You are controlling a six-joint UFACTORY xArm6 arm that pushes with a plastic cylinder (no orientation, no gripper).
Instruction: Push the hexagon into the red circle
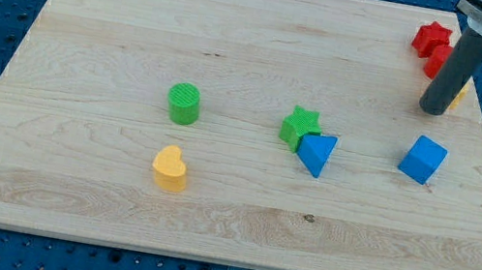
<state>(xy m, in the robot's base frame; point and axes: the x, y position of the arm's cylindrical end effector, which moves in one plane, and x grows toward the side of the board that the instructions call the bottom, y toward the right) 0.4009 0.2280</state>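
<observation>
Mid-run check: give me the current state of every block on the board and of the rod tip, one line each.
my tip: down on the board at the view's upper right, beside the red pieces.
red star: flat, touching the other red block.
red block: partly hidden by the rod, shape unclear.
yellow block: mostly hidden behind the rod.
blue cube: alone.
green star: touching blue triangle.
green cylinder: upright, alone.
yellow heart: alone.

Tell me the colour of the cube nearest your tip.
Blue. The cube sits just below my tip in the camera view, the only view.
</observation>
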